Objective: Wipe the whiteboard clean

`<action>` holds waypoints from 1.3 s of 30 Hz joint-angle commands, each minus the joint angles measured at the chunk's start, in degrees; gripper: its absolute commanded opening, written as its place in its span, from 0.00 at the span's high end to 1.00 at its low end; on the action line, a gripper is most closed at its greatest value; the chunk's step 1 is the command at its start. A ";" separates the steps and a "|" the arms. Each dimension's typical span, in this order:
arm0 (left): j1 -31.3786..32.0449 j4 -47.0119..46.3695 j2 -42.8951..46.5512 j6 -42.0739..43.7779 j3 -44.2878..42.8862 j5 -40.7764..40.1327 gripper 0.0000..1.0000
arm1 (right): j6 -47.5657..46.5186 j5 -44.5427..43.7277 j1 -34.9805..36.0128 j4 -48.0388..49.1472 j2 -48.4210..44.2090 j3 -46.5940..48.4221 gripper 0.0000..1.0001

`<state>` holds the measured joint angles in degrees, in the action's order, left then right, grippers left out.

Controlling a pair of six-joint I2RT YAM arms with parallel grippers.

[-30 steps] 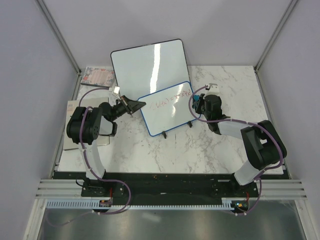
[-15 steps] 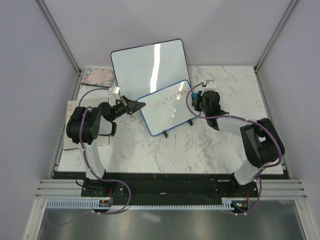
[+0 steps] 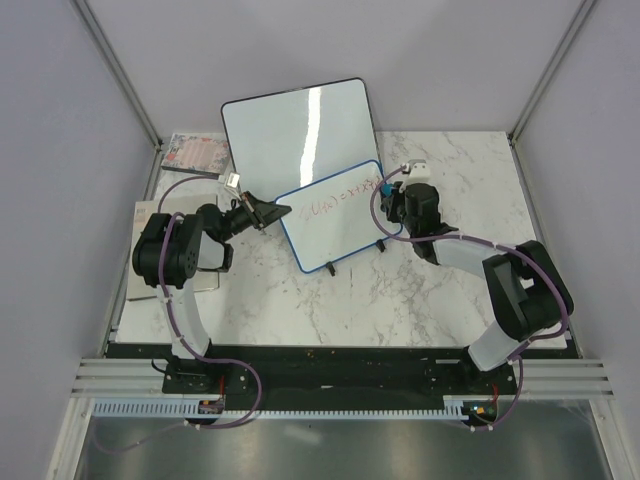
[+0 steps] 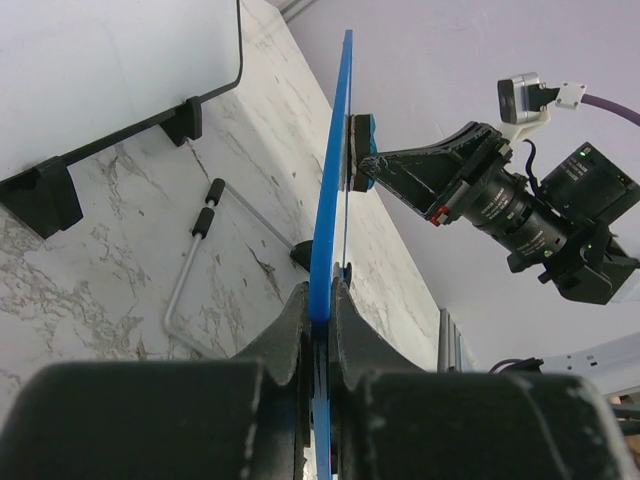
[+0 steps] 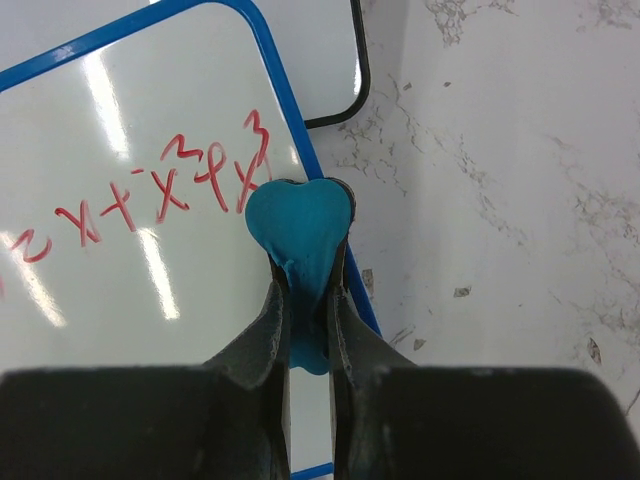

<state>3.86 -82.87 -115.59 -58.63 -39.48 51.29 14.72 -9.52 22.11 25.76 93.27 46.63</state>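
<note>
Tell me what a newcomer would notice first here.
The small blue-framed whiteboard with red handwriting sits mid-table, held between both arms. The left gripper is clamped on its left edge, while the right gripper presses a teal eraser against the right end of the writing, near the frame. Behind it stands a larger blank whiteboard, catching glare.

L gripper (image 3: 272,212) grips whiteboard (image 3: 335,215) at left edge; R gripper (image 3: 389,196) w/ blue eraser (image 3: 386,191) at its right edge.
</note>
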 commanded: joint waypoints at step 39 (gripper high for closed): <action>1.15 -9.41 -2.36 3.08 1.16 9.18 0.98 | -3.47 9.43 5.83 2.28 10.87 5.14 1.00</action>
<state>3.51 -81.78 -115.59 -59.22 -39.38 52.34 11.88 -5.87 23.57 31.42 101.95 55.24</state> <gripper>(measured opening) 0.064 0.171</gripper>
